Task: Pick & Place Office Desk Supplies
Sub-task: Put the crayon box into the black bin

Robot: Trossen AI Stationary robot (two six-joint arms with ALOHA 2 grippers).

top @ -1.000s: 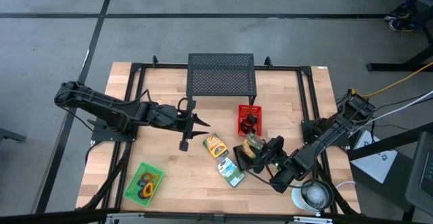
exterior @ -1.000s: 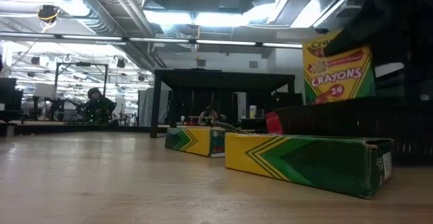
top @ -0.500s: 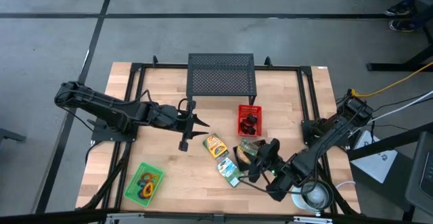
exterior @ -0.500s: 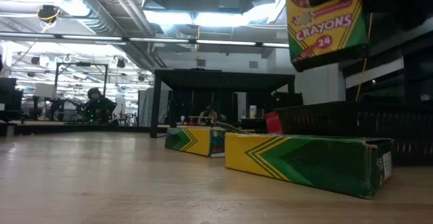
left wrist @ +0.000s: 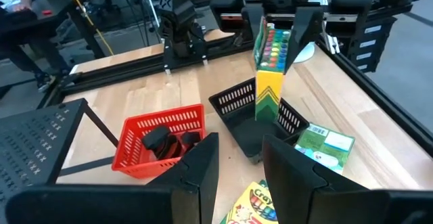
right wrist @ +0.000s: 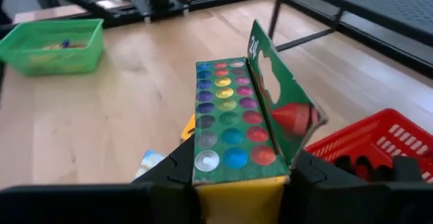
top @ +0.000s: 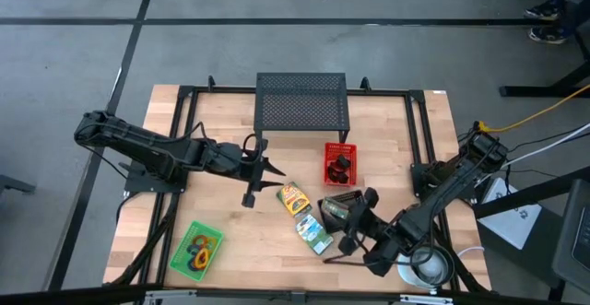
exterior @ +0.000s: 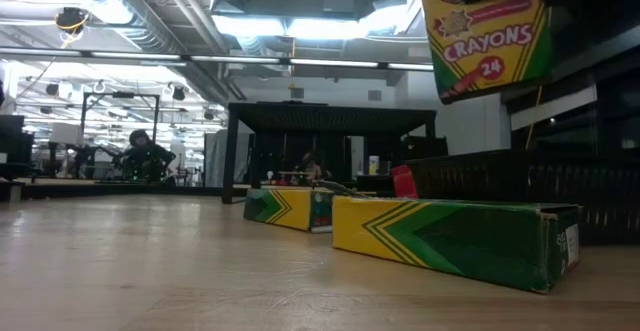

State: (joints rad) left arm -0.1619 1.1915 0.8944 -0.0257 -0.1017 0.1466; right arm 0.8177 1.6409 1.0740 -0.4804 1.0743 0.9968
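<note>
Overhead view straight down on whole table (top: 230,240), low view level at tabletop, close behind crayon box (exterior: 487,31) in right gripper (right wrist: 233,173), left wrist view facing it across black basket (left wrist: 260,119), right wrist view nearest, box top filling foreground.

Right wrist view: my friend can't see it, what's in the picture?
The right gripper holds an open crayon box, coloured tips showing, above the wooden table. A green basket sits far off; a red basket is nearer.
</note>
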